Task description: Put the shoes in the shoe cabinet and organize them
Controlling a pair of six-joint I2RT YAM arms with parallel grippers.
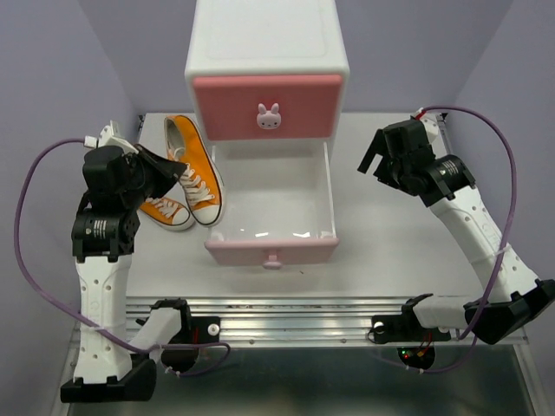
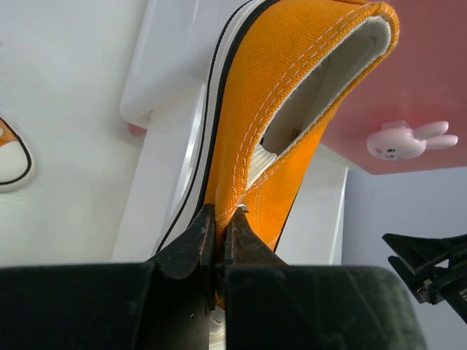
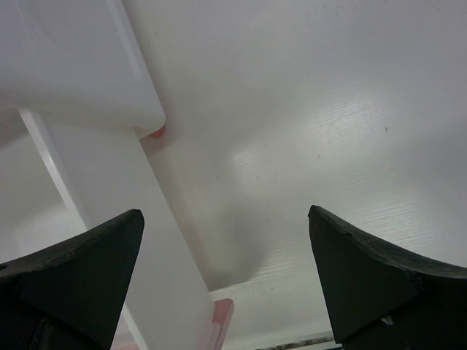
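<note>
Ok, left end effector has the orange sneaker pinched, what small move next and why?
Probably lift the orange canvas sneaker and swing it right, over the open pale pink drawer. The left end effector is shut on its canvas side, and the drawer sits empty beside it.

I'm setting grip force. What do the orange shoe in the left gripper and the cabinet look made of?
Orange shoe: woven canvas, matte, going by the visible rows of stitching. Its white sole edge looks like rubber. Cabinet: probably moulded plastic, smooth and slightly glossy, with rounded corners and soft reflections.
</note>
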